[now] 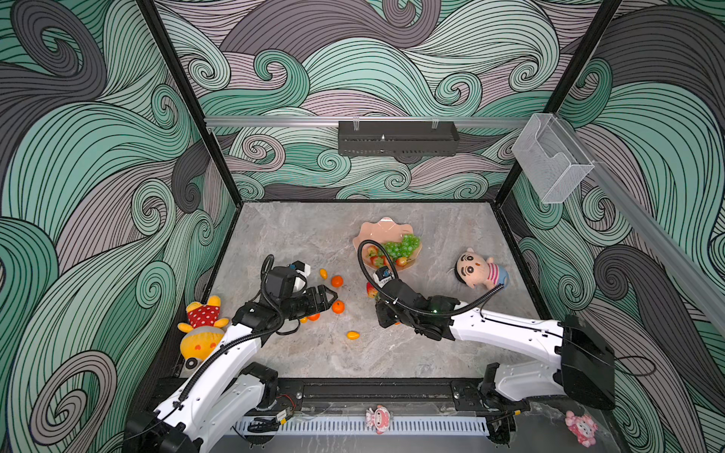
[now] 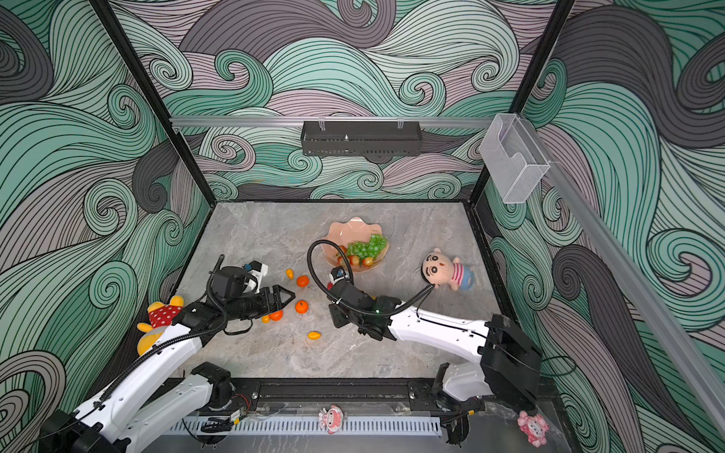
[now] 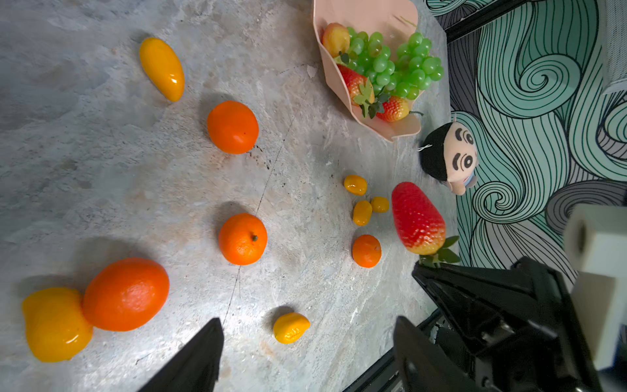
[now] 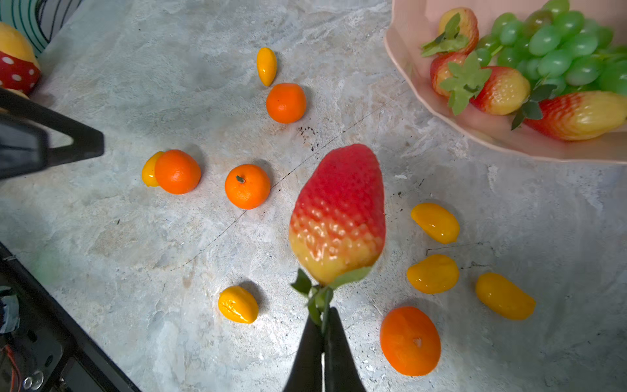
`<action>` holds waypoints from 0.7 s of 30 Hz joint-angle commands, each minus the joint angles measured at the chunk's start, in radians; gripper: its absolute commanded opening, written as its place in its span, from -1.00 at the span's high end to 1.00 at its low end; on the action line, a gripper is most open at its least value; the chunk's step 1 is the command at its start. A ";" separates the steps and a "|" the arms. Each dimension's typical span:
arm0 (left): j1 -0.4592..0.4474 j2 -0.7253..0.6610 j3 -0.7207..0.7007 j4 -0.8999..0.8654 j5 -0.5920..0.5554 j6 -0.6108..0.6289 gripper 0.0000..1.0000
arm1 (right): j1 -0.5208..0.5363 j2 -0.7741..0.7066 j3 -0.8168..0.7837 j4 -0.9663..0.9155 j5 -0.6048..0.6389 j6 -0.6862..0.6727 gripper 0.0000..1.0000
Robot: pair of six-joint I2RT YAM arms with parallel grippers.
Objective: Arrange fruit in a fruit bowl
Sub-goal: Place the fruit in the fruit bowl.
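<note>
My right gripper [image 4: 322, 319] is shut on the green leaves of a red strawberry [image 4: 339, 210], which lies short of the peach-pink fruit bowl [image 4: 407, 30]. The bowl [image 1: 376, 231] holds a green grape bunch [image 1: 400, 247] and strawberries [image 1: 378, 261]. My left gripper [image 3: 308, 320] is open and holds nothing, a small yellow oval [image 3: 291, 327] lying on the table between its fingers. In a top view the left gripper [image 1: 331, 296] sits beside a tangerine [image 1: 338, 307]. More tangerines [image 1: 337, 281] and yellow ovals [image 1: 353, 335] lie scattered on the table.
A plush doll [image 1: 484, 272] lies right of the bowl, and a yellow plush doll [image 1: 202, 325] lies by the left wall. A black basket [image 1: 396, 138] hangs on the back wall and a white mesh basket [image 1: 551, 161] on the right rail.
</note>
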 commanded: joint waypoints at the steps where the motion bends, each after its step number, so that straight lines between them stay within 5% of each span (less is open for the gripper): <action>1: -0.040 0.032 0.036 0.054 -0.011 -0.011 -0.62 | -0.031 -0.055 -0.014 -0.043 -0.024 -0.085 1.00; 9: -0.104 0.168 0.151 0.104 -0.031 0.012 -0.62 | -0.196 -0.110 0.032 -0.119 -0.198 -0.273 1.00; 21: -0.114 0.373 0.299 0.123 0.012 0.090 -0.63 | -0.472 0.031 0.143 -0.193 -0.456 -0.427 1.00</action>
